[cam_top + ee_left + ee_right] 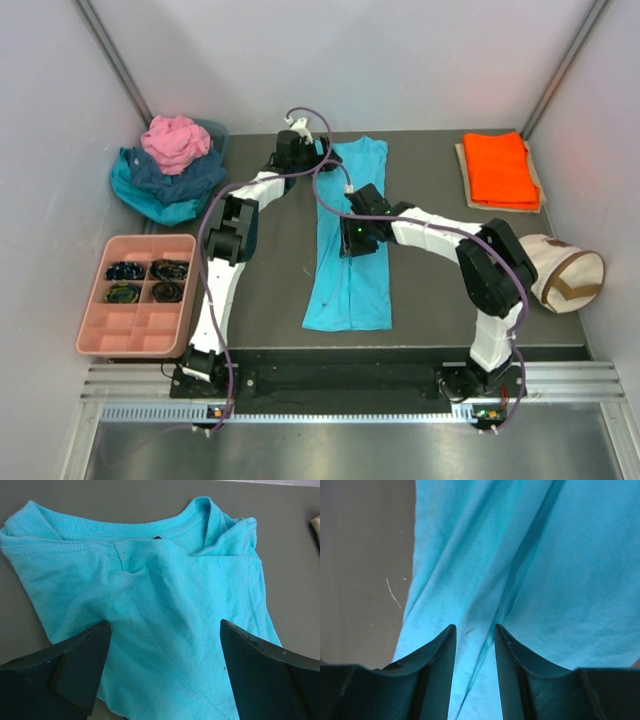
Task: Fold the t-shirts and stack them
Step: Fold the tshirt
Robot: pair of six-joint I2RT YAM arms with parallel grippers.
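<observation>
Under the left gripper (165,624), the bright turquoise cloth t-shirt (165,580) is soft matt knit, ribbed at its collar. The gripper's dark fingers (75,665) look like smooth, matt plastic.

Nothing legible for you here: no lettering, numbers or brand marks come out in any of the three views. On the turquoise t-shirt (165,605) a small dark tab (156,538) sits inside the collar, too small to tell whether it carries print. The cream bag (565,275) shows brown bands only, with no letters you can make out.
</observation>
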